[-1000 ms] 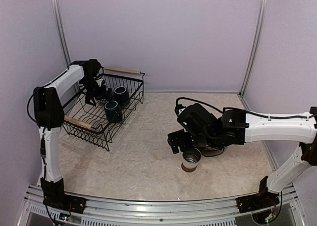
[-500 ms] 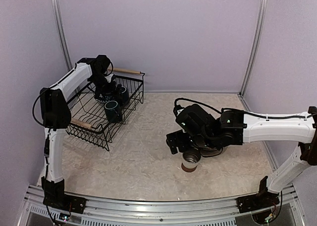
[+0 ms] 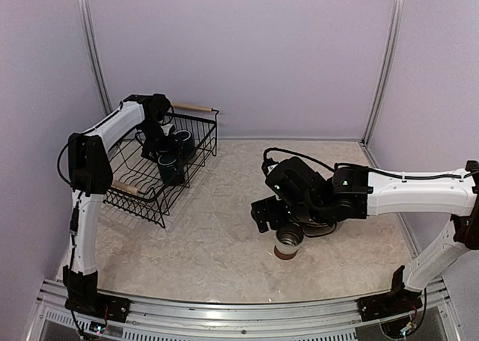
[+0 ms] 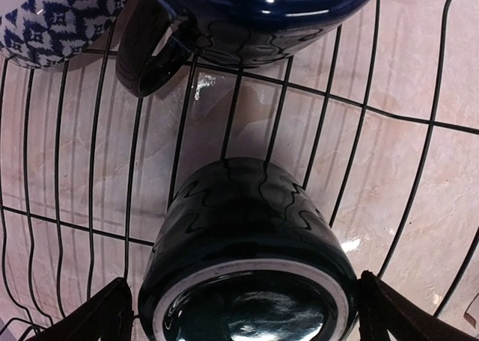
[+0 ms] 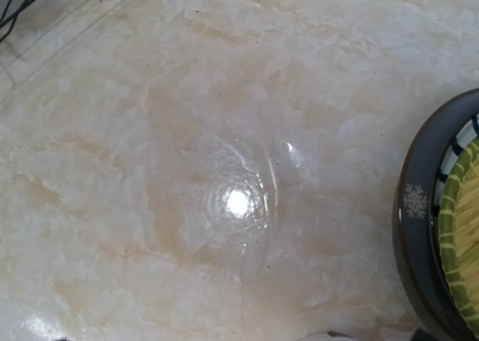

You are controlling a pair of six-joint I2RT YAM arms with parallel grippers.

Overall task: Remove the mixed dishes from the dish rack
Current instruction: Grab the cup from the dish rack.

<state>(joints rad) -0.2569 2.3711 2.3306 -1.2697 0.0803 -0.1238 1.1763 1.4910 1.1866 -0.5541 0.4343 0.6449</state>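
Note:
The dish rack (image 3: 132, 178), black wire with wooden handles, stands at the left. Inside it, a dark green mug (image 4: 247, 229) stands upside down with its base toward the left wrist camera. My left gripper (image 4: 251, 315) is open, one finger on each side of this mug's base. A dark blue mug (image 4: 254, 4) and a patterned bowl (image 4: 52, 19) lie just beyond it. My right gripper (image 3: 281, 221) is open and holds nothing, just above the grey brown-based cup (image 3: 289, 241) standing on the table. Stacked plates (image 5: 415, 229) lie to its right.
The rack's wire floor (image 4: 374, 131) shows the marble table beneath. The rack's far wooden handle (image 3: 188, 107) is close behind the left arm. Purple walls close in the table at the back and sides.
My left gripper has shifted a little toward the rack's right, over the mugs, and now straddles the dark green mug. The right arm has barely moved.

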